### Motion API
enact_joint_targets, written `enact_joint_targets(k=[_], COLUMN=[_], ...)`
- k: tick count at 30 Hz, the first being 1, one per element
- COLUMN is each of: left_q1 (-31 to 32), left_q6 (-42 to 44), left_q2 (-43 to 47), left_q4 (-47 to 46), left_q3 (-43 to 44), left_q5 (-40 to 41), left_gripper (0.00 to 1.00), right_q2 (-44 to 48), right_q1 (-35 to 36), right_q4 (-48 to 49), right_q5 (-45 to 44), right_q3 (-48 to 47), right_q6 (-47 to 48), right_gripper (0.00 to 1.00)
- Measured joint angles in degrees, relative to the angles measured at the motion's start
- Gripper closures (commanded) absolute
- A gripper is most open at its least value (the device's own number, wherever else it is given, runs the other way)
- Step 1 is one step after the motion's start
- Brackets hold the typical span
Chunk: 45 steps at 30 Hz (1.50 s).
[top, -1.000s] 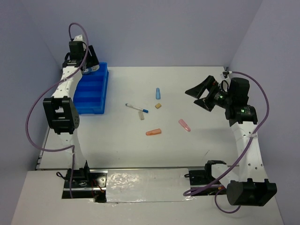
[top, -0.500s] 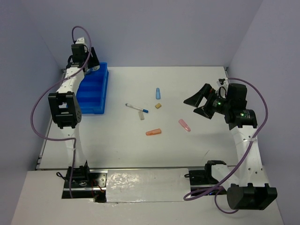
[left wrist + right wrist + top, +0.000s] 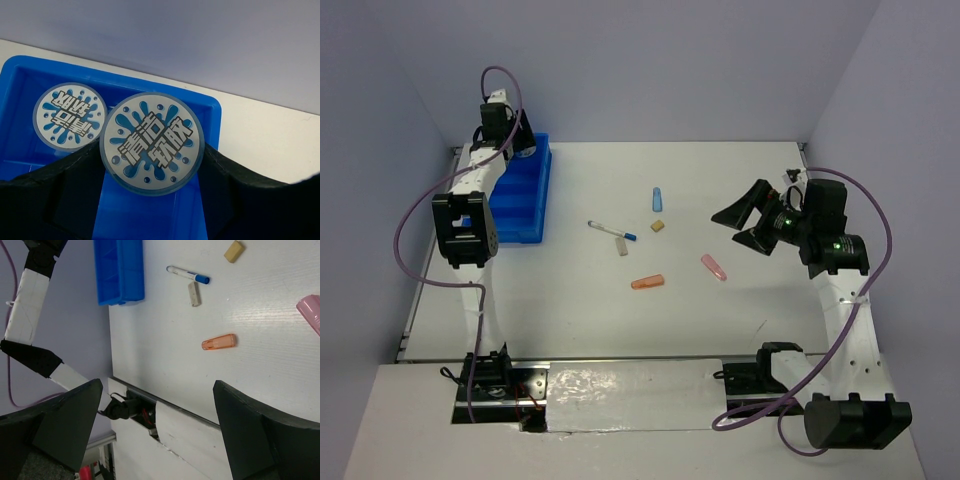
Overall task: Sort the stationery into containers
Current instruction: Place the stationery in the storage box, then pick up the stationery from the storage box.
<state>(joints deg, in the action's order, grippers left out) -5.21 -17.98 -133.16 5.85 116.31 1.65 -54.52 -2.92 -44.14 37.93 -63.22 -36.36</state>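
Note:
My left gripper point(image 3: 523, 143) is over the far end of the blue tray point(image 3: 520, 205). In the left wrist view it point(image 3: 152, 152) is shut on a round blue-white jar, held above the tray point(image 3: 212, 107). A second jar lies in the far compartment. On the table lie the white pen point(image 3: 612, 231), light-blue stick point(image 3: 658, 199), beige eraser point(image 3: 658, 226), grey eraser point(image 3: 622, 247), orange stick point(image 3: 647, 282) and pink stick point(image 3: 713, 266). My right gripper point(image 3: 742, 225) is open and empty, right of the pink stick.
The right wrist view shows the pen point(image 3: 188, 274), grey eraser point(image 3: 194, 294), orange stick point(image 3: 218, 342) and tray point(image 3: 120, 270) ahead of the open right gripper point(image 3: 157, 425). Lilac walls close the back and sides. The arm bases stand at the near edge.
My left arm has come down and its gripper has moved a little further over the tray's far end. My right gripper shifted slightly down and left, then stayed.

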Motion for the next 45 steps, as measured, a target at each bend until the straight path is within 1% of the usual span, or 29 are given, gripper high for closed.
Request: enact_joint_targets(k=[1,2,3,12,15,18,22,27,29,32,38,45], left_q1=[0.0,0.0,0.0,0.0,0.0,0.0,0.0,0.0,0.2,0.4,1.2,1.9], left_q6=[0.0,0.0,-0.1,-0.3,-0.4,-0.4,-0.2,-0.1,0.1,0.2,2.6,4.7], left_q2=[0.0,-0.1,-0.1,0.1,1.3,4.8,5.5,4.4,3.7,1.1,-2.6,-3.6], left_q4=[-0.2,-0.2,-0.3,-2.5,-1.4,-1.4,-1.4,-1.7,-1.6,-1.5,1.0,2.5], left_q3=[0.0,0.0,0.0,0.1,-0.2,-2.7,1.2,5.1,5.8,7.5,7.8,7.8], left_q5=[0.0,0.0,0.1,0.7,1.0,1.0,0.6,-0.9,-1.1,-1.7,-1.7,-1.3], left_gripper=[0.19,0.08,0.01,0.01,0.01,0.01,0.01,0.01,0.0,0.01,0.01,0.01], right_q2=[0.0,-0.1,-0.3,-4.3,-7.1,-11.1,-15.3,-17.5,-18.1,-18.5,-18.7,-18.7], right_q1=[0.1,0.2,0.2,1.7,4.3,7.2,10.9,16.6,17.7,18.0,18.4,18.5], right_q4=[0.0,0.0,0.0,2.2,2.6,3.3,4.8,5.1,5.0,4.5,4.2,4.1], right_q5=[0.0,0.0,0.0,-0.1,-2.6,-3.8,-5.0,-5.9,-6.1,-6.4,-6.9,-7.3], right_q3=[0.0,0.0,-0.1,-0.7,-1.4,-2.3,-2.3,-2.5,-2.9,-4.1,-6.4,-6.5], right_q6=[0.0,0.0,0.0,0.3,2.4,4.2,4.5,5.0,5.3,5.4,5.4,5.3], right_gripper=[0.0,0.0,0.0,0.0,0.0,0.0,0.0,0.0,0.0,0.0,0.0,0.0])
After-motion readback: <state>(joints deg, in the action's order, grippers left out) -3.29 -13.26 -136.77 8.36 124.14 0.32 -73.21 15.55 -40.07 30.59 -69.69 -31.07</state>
